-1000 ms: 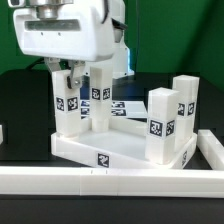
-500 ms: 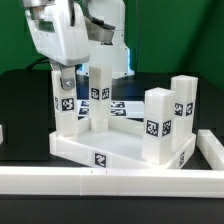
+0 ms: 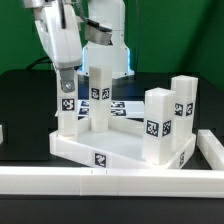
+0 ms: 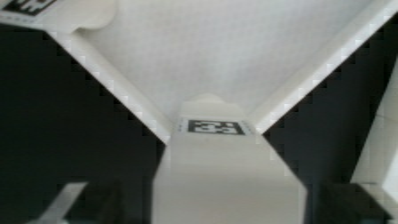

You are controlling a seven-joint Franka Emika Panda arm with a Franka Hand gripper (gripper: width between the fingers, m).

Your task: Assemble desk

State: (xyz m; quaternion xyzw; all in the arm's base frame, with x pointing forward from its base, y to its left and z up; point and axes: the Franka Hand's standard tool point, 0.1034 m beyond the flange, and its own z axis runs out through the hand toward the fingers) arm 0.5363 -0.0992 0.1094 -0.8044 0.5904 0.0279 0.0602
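The white tray-like tabletop (image 3: 110, 150) lies near the front rail. Four white tagged legs stand upright in its corners. Two are on the exterior view's left (image 3: 68, 115) (image 3: 98, 95) and two on its right (image 3: 160, 125) (image 3: 186, 105). My gripper (image 3: 65, 78) hangs over the front-left leg, tilted, its fingers astride the leg's top. In the wrist view that leg (image 4: 222, 165) runs between the fingers down to the tabletop's floor (image 4: 214, 60). A dark gap shows on each side of it, so the gripper (image 4: 217, 205) is open and holds nothing.
A long white rail (image 3: 100, 183) borders the front and turns up the exterior view's right side (image 3: 212, 150). The marker board (image 3: 128, 105) lies flat behind the tabletop on the black table. The arm's white base (image 3: 105, 45) stands at the back.
The hand has swung from square-on to tilted. Its fingers have spread off the front-left leg, which stays standing in its corner.
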